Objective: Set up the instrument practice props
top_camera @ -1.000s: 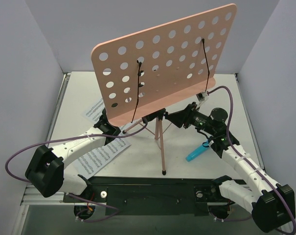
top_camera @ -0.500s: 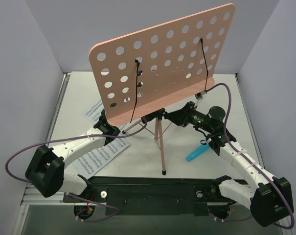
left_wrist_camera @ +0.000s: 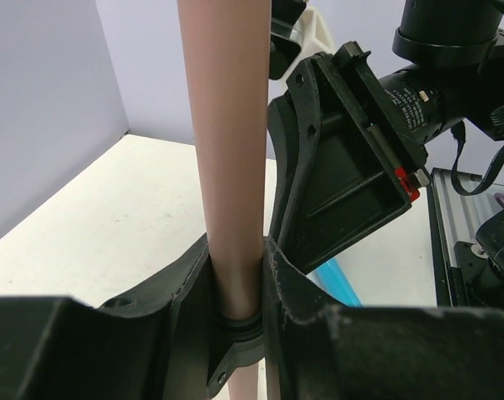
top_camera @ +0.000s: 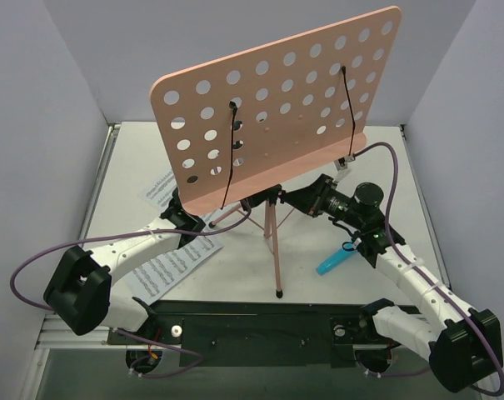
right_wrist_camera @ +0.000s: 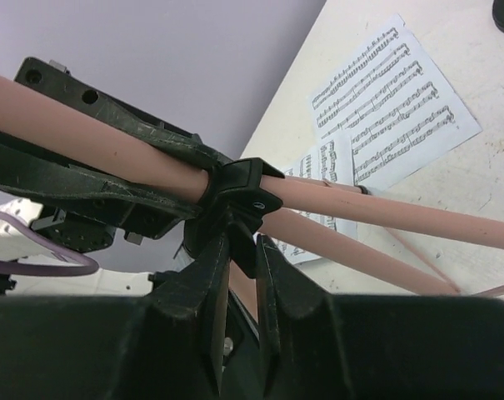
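From up top, our stand (top_camera: 272,117) is standing mid-table (top_camera: 135,158), with the left gripper (top_camera: 187,218) and right gripper (top_camera: 295,198) both in at its stem under the desk and the sheets (top_camera: 168,265) lying flat by the left arm. On the left wrist cam we've got the jaws clamped right around the pink pole (left_wrist_camera: 227,125). On the right wrist cam the jaws are pinched onto the black hub (right_wrist_camera: 239,196) where the legs branch.

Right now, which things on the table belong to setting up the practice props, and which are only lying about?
Belong to the job:
pink music stand, gripped by left tool and right tool
two sheets of printed music

Lying about:
small blue object, touched by neither tool
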Controlling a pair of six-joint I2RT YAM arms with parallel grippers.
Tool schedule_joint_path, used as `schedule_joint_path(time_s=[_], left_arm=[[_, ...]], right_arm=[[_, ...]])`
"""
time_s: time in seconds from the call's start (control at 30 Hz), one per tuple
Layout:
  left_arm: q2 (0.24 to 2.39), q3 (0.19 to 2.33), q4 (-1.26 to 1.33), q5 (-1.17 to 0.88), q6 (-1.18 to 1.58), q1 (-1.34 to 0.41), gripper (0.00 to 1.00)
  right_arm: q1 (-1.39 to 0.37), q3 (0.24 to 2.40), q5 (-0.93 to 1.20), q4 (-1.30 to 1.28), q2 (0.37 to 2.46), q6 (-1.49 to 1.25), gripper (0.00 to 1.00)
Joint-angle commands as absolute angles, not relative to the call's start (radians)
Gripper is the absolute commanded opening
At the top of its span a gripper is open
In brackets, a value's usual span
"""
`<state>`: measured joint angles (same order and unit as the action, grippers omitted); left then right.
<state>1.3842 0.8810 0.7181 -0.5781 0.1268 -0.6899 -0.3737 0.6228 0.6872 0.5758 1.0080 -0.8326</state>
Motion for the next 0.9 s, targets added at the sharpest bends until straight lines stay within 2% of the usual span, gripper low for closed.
schedule_joint_path(time_s=[0.0, 0.47, 0.87], left_arm=[[1.393, 0.848, 0.687, -0.71, 0.109, -0.701, 0.0], [1.405, 0.841, 0.699, -0.719, 0.112, -0.701, 0.0], [1.424, 0.844, 0.71, -0.73, 0.115, -0.701, 0.0]], right_arm=[[-0.36, 0.661, 0.529, 0.482, 0.947, -0.978, 0.0], [-0.362, 0.635, 0.357, 0.362, 0.907, -1.524, 0.0], [-0.371, 0.569, 0.462, 0.393, 0.983, -2.045, 0.0]])
